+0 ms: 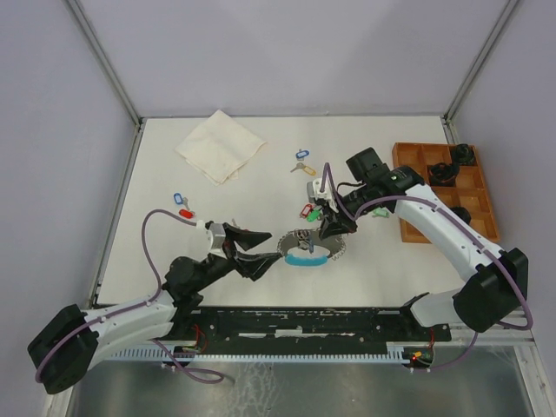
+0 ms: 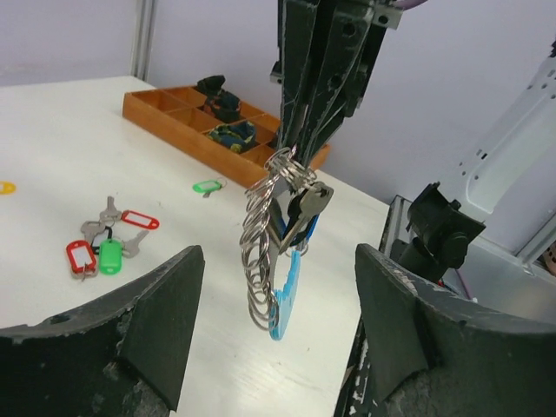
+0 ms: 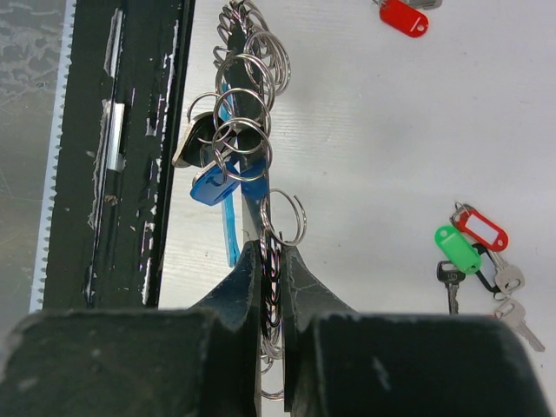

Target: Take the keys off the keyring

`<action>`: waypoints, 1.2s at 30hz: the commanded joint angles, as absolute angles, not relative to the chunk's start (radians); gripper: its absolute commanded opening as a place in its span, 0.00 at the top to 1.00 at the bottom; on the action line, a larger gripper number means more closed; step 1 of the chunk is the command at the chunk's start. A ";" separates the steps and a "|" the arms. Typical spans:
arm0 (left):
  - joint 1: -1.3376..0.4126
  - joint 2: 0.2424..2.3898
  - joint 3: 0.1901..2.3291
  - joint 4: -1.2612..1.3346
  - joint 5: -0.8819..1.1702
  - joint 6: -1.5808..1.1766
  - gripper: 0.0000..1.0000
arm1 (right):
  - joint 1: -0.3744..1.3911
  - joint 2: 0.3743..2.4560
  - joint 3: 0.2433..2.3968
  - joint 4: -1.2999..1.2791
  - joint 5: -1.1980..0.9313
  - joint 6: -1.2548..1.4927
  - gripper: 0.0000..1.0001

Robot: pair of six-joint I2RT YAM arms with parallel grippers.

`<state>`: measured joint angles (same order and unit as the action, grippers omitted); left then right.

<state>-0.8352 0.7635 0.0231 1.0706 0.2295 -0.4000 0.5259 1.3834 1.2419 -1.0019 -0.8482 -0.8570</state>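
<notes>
The keyring (image 2: 261, 261), a loop of linked silver rings with a light-blue band (image 2: 285, 291), hangs edge-on from my right gripper (image 3: 274, 261), which is shut on its upper part. Silver keys (image 2: 304, 207) with blue tags (image 3: 215, 184) still hang on it. In the top view the keyring (image 1: 308, 248) is at mid-table, with the right gripper (image 1: 334, 224) over its far right side. My left gripper (image 1: 271, 252) is just left of it, open. Its fingers (image 2: 161, 304) stand wide on either side of the hanging loop without touching it.
Loose tagged keys lie on the table: a red and green bunch (image 1: 306, 211), a blue and yellow pair (image 1: 301, 161), a blue and red pair (image 1: 182, 205), and a green one (image 1: 380, 213). A folded cloth (image 1: 220, 145) lies at the back. A wooden compartment tray (image 1: 417, 230) stands at the right.
</notes>
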 commanded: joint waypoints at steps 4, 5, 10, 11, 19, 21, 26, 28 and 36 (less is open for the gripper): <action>-0.843 0.867 0.129 1.012 0.208 -0.400 0.33 | 0.501 1.356 1.280 -0.981 -0.912 -0.842 0.99; -0.843 0.886 0.138 1.019 0.224 -0.406 0.34 | 0.502 1.357 1.281 -0.984 -0.915 -0.845 0.99; -0.842 0.984 0.188 1.046 0.253 -0.434 0.40 | 0.500 1.361 1.280 -0.995 -0.928 -0.857 0.99; -0.844 1.002 0.200 1.045 0.261 -0.436 0.42 | 0.500 1.361 1.280 -0.995 -0.928 -0.859 0.99; -0.844 1.095 0.241 1.096 0.373 -0.456 0.51 | 0.502 1.360 1.277 -0.996 -0.927 -0.864 0.99; -0.844 1.119 0.242 1.124 0.405 -0.463 0.52 | 0.501 1.360 1.277 -0.996 -0.932 -0.865 0.99; -0.843 1.183 0.259 1.179 0.469 -0.486 0.75 | 0.501 1.358 1.274 -0.997 -0.936 -0.868 0.99; -0.843 1.190 0.262 1.188 0.478 -0.486 0.95 | 0.499 1.359 1.272 -0.997 -0.936 -0.870 0.99; -0.829 1.050 0.348 0.778 0.366 -0.410 0.97 | 0.465 1.357 1.293 -0.979 -0.904 -0.796 0.60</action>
<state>-0.8371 1.1450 0.2413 1.0027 0.4019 -0.4500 0.4950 1.3830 1.2419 -1.0271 -0.8829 -0.8497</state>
